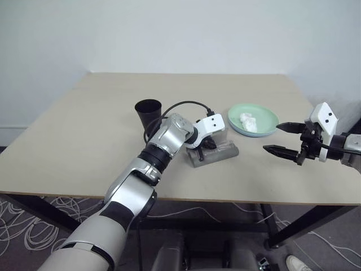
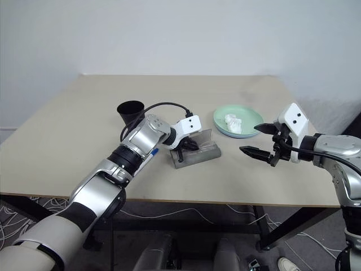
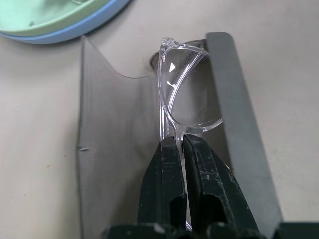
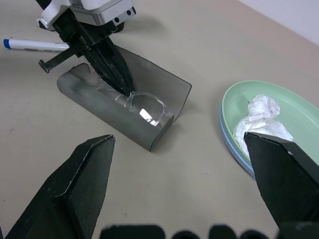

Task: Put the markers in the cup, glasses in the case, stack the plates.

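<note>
**A:** So what's on the beige rectangular table (image 1: 84,130)? Mint green plate stacked on the light blue one (image 1: 253,119), right of centre, crumpled white tissue (image 1: 247,122) in it?

**B:** Yep. Grey box case with translucent lid (image 4: 144,112) sits centre, open. Black tapered cup (image 1: 148,113) stands upper left of it.

**A:** Grippers?

**B:** Left gripper (image 3: 180,149) is pinched tight on the clear plastic glasses (image 3: 185,94), inside the case. Right gripper (image 1: 285,139) hangs spread wide, holding nothing, at the right edge. Blue-capped white marker (image 4: 35,45) lies left of the case.

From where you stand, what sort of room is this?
Probably a lab or test room, not a home: a plain table against a bare white wall, with loose cables tangled over the floor beneath.
</note>
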Available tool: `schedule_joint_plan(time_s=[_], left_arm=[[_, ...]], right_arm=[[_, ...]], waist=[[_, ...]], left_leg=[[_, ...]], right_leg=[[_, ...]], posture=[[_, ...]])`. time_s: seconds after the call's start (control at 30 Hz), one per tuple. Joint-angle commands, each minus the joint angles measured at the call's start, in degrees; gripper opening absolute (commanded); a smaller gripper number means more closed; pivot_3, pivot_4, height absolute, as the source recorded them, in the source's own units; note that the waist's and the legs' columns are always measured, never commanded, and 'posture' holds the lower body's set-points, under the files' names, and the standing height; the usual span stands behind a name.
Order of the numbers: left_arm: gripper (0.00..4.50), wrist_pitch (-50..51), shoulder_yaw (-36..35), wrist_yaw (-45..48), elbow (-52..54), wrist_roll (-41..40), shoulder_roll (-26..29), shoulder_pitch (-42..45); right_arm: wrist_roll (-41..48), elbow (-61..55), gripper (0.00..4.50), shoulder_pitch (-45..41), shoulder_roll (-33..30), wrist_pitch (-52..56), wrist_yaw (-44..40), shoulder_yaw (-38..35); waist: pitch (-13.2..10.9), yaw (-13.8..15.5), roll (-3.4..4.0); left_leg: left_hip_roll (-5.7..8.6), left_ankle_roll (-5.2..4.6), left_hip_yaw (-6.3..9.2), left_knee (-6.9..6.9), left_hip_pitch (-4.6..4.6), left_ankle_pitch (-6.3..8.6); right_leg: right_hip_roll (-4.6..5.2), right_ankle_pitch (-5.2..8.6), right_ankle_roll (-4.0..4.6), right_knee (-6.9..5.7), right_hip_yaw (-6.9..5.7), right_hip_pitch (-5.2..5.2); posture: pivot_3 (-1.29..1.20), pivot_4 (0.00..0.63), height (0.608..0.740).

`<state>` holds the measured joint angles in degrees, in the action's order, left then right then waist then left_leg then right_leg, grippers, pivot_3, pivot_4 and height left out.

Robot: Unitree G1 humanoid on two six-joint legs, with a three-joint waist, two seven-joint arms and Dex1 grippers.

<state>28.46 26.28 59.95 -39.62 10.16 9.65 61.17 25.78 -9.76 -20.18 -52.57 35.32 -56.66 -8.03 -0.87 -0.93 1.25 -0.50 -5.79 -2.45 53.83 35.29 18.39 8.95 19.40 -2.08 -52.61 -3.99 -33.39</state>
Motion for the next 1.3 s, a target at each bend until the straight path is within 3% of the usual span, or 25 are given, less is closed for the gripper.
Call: schedule_joint_plan(time_s=[0.03,0.13,0.4,0.6,0.7,0.97,1.17,1.3], left_arm=[[0.04,1.37,0.74,1.32,2.62,0.50,0.87,-0.25],[0.69,1.68,0.94,1.86,3.08,0.77,1.52,-0.13],[3.35,1.26,-3.71,-0.77,2.52,-1.38,1.69,4.78],[3.35,-0.50,-9.52,-5.09,-4.05,-3.91,1.55,10.74],[2.74,-2.39,-11.16,-8.09,-8.79,-3.94,1.29,12.06],[0.03,-13.37,-10.70,-18.64,-21.11,-0.77,0.67,10.62],[0.03,-19.03,-8.25,-19.34,-25.76,2.51,-0.10,8.49],[0.03,-20.18,-6.67,-11.95,-22.31,3.03,-0.01,6.26]], right_arm=[[0.54,-1.10,4.50,-1.83,-0.06,-0.57,0.25,-1.04],[0.47,-0.90,4.50,-2.00,-0.06,-0.62,0.22,-0.93],[0.36,-0.56,4.50,-2.28,0.11,-0.80,0.21,-0.65],[0.24,-0.42,4.50,-2.45,0.36,-0.96,0.26,-0.34],[0.11,-0.24,4.50,-2.68,0.55,-1.06,0.25,-0.19],[0.02,-0.01,4.50,-3.03,0.80,-1.33,0.23,-0.06],[0.11,-0.26,4.50,-2.98,0.79,-1.17,0.26,-0.22],[0.19,-0.49,4.50,-2.80,0.71,-1.03,0.28,-0.30]], waist=[[0.00,-0.01,0.00],[0.00,-0.01,0.00],[-0.01,0.06,-0.02],[0.00,0.14,-0.01],[0.00,0.13,0.00],[-0.01,0.28,-0.03],[0.00,1.19,-0.03],[0.01,1.46,-0.02]], left_leg=[[0.00,0.00,0.00,0.00,0.00,0.00],[0.00,0.00,0.00,0.00,0.00,0.00],[0.00,0.00,0.00,0.00,0.01,0.00],[0.00,-0.01,0.01,0.02,0.08,0.00],[0.00,-0.01,0.00,0.00,0.04,0.00],[0.00,-0.02,-0.01,0.04,0.04,-0.01],[0.01,-0.02,-0.03,0.06,0.08,-0.01],[0.01,0.00,-0.01,0.09,0.12,-0.01]], right_leg=[[0.00,0.00,0.00,0.00,0.00,0.00],[0.00,0.00,0.00,0.00,0.00,0.00],[0.00,0.00,0.00,0.01,0.00,-0.02],[0.00,0.00,-0.01,0.02,-0.03,-0.03],[-0.01,0.00,-0.01,0.01,-0.02,-0.01],[-0.02,-0.01,-0.02,-0.04,-0.02,-0.01],[-0.02,-0.01,-0.02,-0.02,-0.01,-0.03],[0.00,-0.01,-0.01,-0.02,-0.03,-0.05]], posture=[[0.00,0.000,0.629],[0.00,0.000,0.629],[0.00,0.000,0.629],[0.00,0.000,0.629],[0.00,0.000,0.629],[0.00,0.000,0.629],[0.00,0.000,0.629],[0.00,0.000,0.629]])
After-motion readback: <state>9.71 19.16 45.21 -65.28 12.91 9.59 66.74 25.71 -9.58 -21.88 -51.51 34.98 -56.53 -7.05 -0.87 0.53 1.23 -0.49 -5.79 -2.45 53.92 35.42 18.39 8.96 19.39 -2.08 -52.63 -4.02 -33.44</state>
